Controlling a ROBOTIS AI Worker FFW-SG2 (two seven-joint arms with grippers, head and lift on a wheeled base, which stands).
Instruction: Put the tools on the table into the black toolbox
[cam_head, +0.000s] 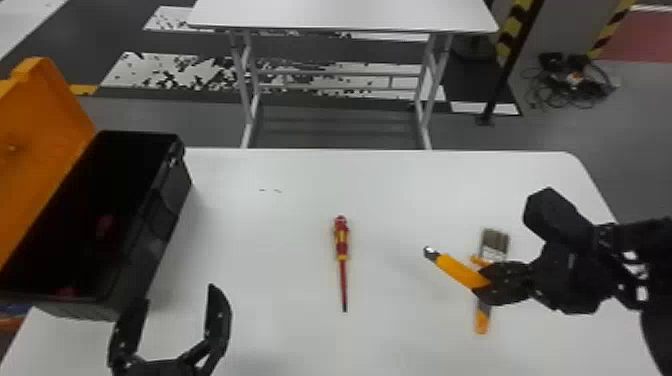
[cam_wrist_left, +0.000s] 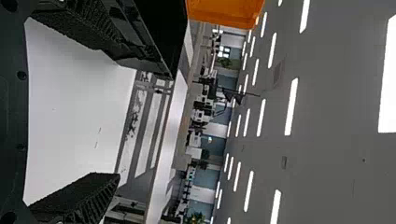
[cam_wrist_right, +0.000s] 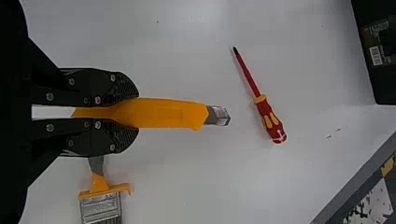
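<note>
At the left of the frame, the black toolbox (cam_head: 159, 225) is shown opened, with the left gripper (cam_head: 177, 295) spread wide at lower left. Near centre, a red-and-yellow screwdriver (cam_head: 341, 245) is laid on the table (cam_head: 280, 240); rightward, an orange knife (cam_head: 457, 271) is clasped by the right gripper (cam_head: 483, 286), near a paintbrush (cam_head: 495, 244).

Nothing is legible — the label (cam_wrist_right: 375, 55) on the black toolbox (cam_head: 162, 212) is too small.

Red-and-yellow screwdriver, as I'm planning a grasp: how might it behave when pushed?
The screwdriver looks stiff along its straight shaft, so should move as one piece. Its thick, rounded handle might roll sideways.
</note>
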